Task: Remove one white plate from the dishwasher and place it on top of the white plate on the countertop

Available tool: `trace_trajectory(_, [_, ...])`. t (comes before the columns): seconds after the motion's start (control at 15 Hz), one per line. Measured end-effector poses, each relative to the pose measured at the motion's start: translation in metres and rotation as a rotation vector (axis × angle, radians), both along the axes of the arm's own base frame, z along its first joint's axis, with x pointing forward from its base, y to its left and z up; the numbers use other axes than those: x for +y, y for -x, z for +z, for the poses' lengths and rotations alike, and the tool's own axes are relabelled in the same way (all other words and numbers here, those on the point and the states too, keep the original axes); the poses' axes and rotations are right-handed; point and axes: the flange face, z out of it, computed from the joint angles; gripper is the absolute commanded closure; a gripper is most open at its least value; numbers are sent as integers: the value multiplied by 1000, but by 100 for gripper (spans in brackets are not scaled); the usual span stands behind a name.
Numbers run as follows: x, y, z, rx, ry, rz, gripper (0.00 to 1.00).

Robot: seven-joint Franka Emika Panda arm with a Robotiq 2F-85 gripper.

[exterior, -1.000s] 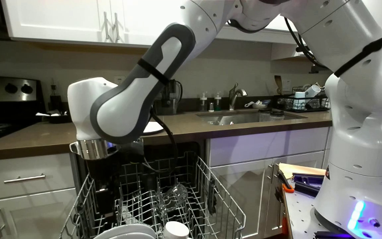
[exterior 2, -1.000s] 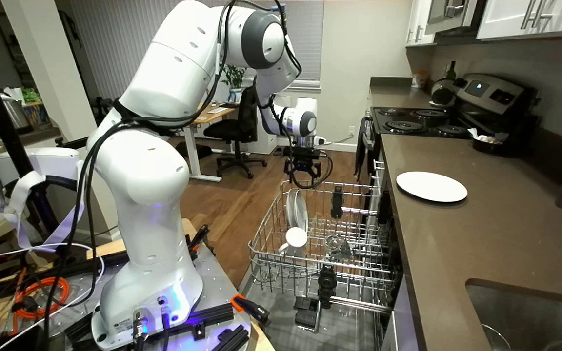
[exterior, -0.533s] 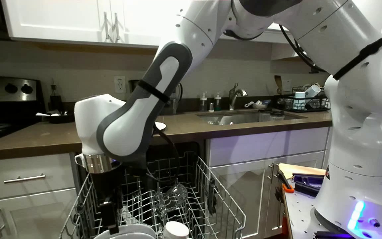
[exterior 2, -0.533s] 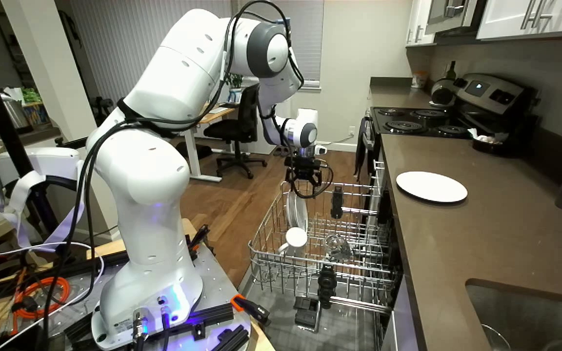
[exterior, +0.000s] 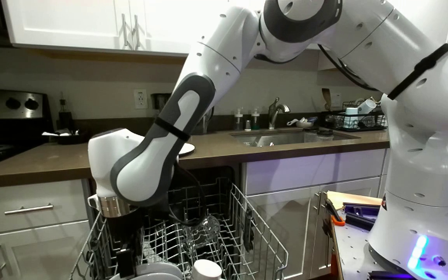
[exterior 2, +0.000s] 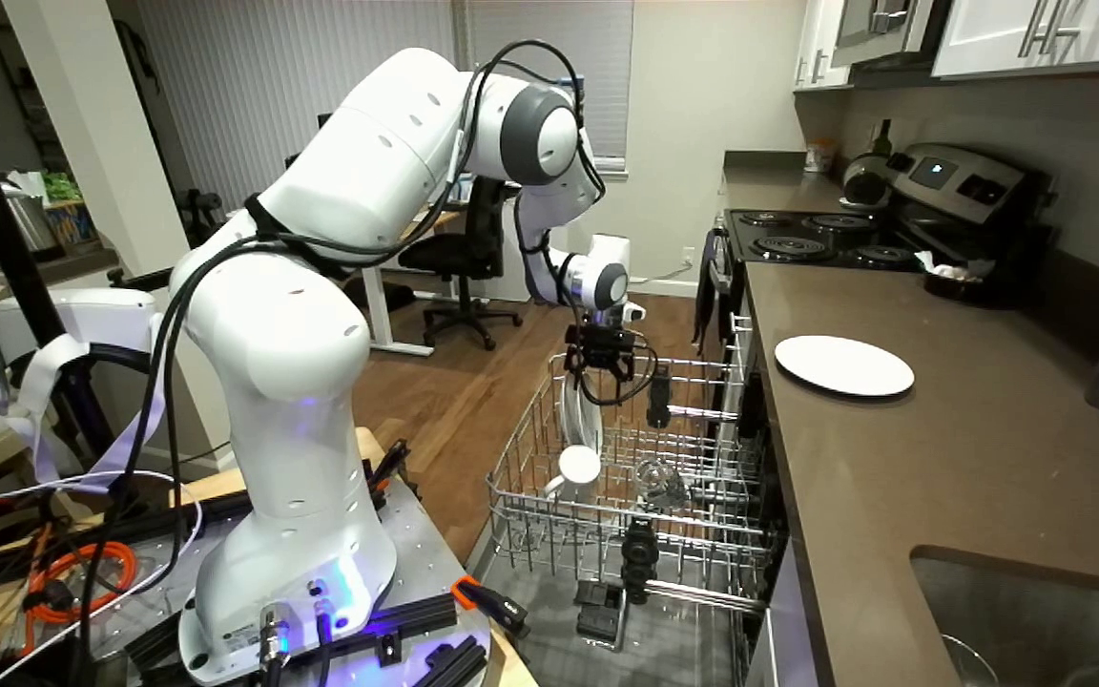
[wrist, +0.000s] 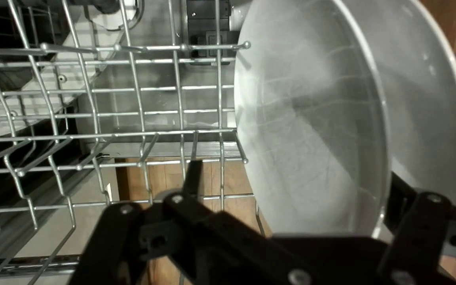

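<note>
Two white plates stand on edge side by side in the dishwasher rack; they show in both exterior views [exterior: 161,268] [exterior 2: 583,420]. In the wrist view the nearer plate [wrist: 311,118] stands at an angle beside the farther plate [wrist: 422,103]. My gripper [wrist: 297,183] is open and points down over the plates. One finger [wrist: 193,178] is off the nearer plate's face; the opposite finger [wrist: 399,194] reaches between the two plates. The nearer plate's rim lies between the fingers, apart from the left one. Another white plate [exterior 2: 843,365] lies flat on the brown countertop, partly hidden behind the arm in an exterior view [exterior: 186,149].
The pulled-out wire rack [exterior 2: 511,491] has upright tines [wrist: 240,146] beside the nearer plate. A white mug [exterior 2: 578,465] and a clear glass [exterior 2: 661,484] sit in the rack. The countertop edge [exterior 2: 778,448] runs alongside the rack. A sink [exterior 2: 1007,601] is set in the counter.
My arm has come down, lowering the open gripper into the rack around the nearer plate's edge. The plates, mug and glass have not moved.
</note>
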Motion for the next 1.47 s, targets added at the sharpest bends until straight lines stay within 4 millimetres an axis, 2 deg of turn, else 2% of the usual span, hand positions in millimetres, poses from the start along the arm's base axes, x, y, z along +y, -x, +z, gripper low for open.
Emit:
trace_trajectory(0.07, [0,-2,-2,2,-7,2,27])
trace_trajectory(0.4, [5,-6,-11,20,-55,10,59])
trace_trajectory(0.53, [8,-9,-8,19,-77,6,72])
trace_trajectory(0.6, [10,-10,-7,20,-84,4,73])
trace_trajectory(0.67, [12,-11,-7,21,-91,1,35])
trace_trajectory(0.8, [15,-12,-5,23,-98,-2,38])
trace_trajectory(1.2, [9,-12,-12,36,-89,-9,2])
trace_trajectory(1.47, [2,-11,-16,85,-64,-15,0])
